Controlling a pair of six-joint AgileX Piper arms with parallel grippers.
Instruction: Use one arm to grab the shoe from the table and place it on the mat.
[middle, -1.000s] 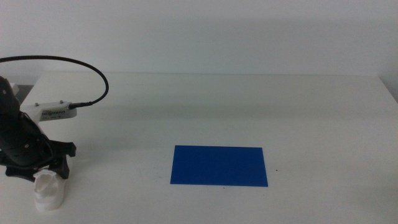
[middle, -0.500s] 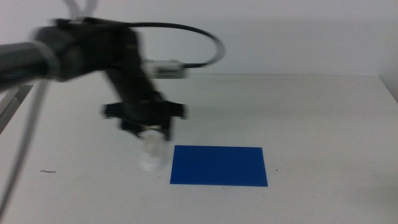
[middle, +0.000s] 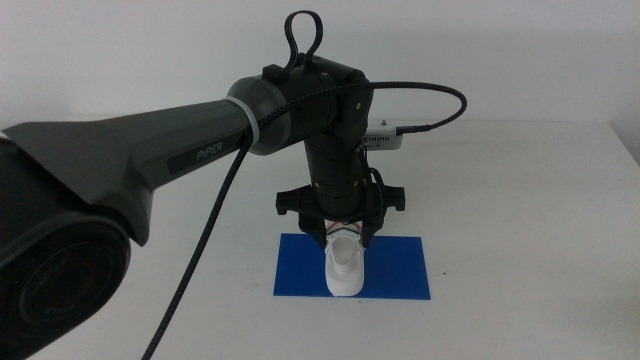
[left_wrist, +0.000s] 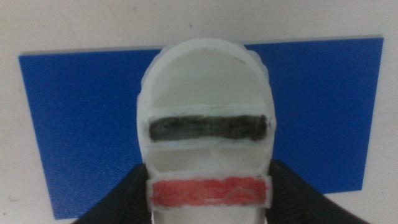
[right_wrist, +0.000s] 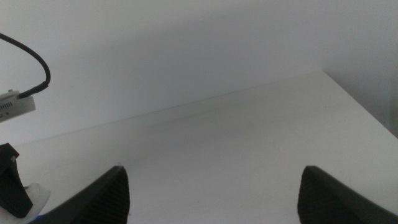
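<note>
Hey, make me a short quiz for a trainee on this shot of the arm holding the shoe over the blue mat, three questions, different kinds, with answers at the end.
1. True or false: the shoe is over the mat.
2. Which gripper holds the shoe? A) left B) right C) neither
3. Fill in: in the left wrist view, the shoe's strap nearer the jaws is ____; the other strap is dark.

Key
1. True. In the left wrist view the shoe has the mat showing on both sides.
2. A. The left gripper is shut on it; the right gripper is open, off to the side above the table.
3. Red.
</note>
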